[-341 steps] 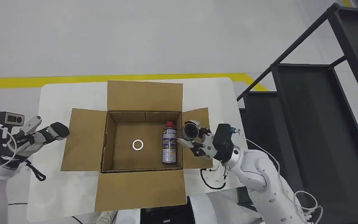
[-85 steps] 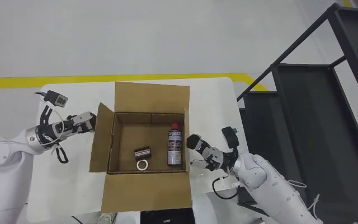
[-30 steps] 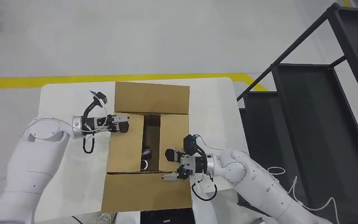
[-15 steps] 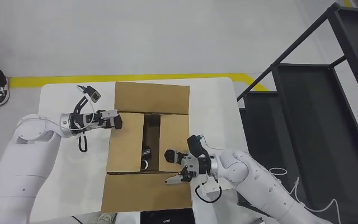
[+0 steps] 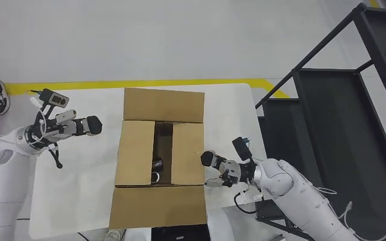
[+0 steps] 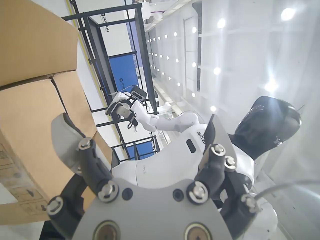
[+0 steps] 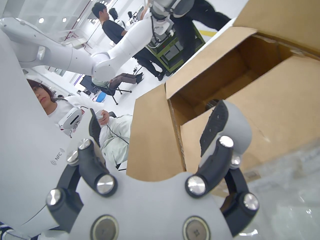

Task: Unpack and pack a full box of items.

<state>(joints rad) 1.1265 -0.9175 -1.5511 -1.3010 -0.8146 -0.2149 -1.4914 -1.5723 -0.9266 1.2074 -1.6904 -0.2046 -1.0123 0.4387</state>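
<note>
box (image 5: 136, 153) mid-frame on the surface (image 5: 72, 187); both side flaps folded in, items (image 5: 157, 164) visible in the gap between them. left gripper (image 5: 90, 125) at frame left, right gripper (image 5: 211, 170) beside the box's right edge; both jaws wide, empty. suggest: push upper flap (image 5: 163, 103) flat, then lower flap (image 5: 157, 206), pressing evenly.

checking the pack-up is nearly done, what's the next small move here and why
Probably slide the right gripper under the near flap and fold it over. The two side flaps already lie folded in, a gap between them, while the near flap and far flap lie flat outward; the right gripper, fingers open, sits closest to it.
</note>
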